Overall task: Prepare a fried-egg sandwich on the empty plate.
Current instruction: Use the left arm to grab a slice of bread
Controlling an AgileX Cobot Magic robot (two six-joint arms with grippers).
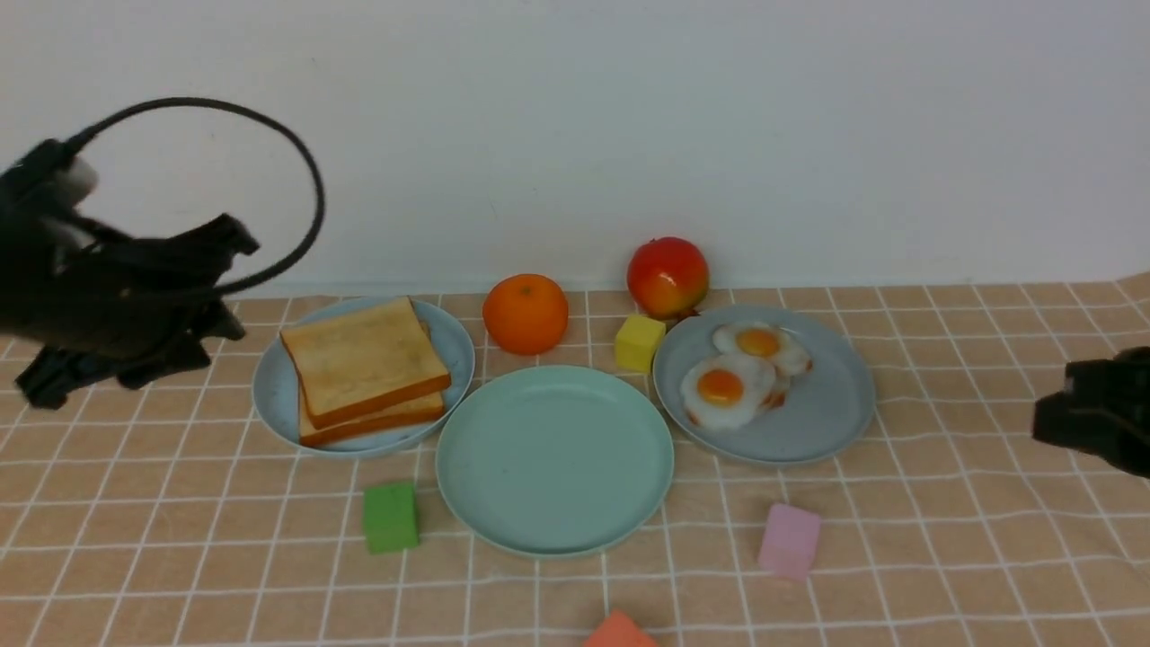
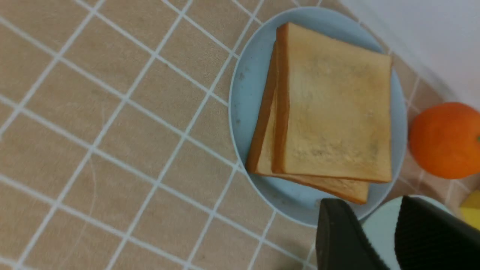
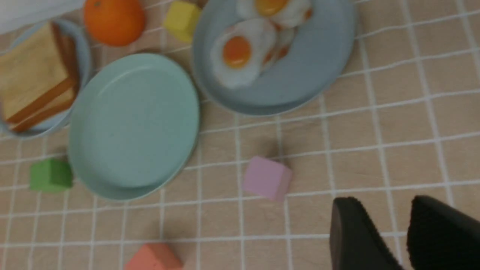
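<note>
Hovering empty, narrowly parted, left claw is nearer: toast slices lie to its right (right claw parted too).

Tan checked tablecloth bears a pale blue plate, mint-green plate, grey-blue plate, orange, apple, yellow block, green block, pink block, coral block.

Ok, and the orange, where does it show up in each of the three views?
Front view: the orange sits near the wall, between the toast plate and the yellow block.
Left wrist view: the orange is cut by the frame edge, just beyond the toast plate.
Right wrist view: the orange lies between toast plate and yellow block.
Shared landmark: the toast plate.
</note>
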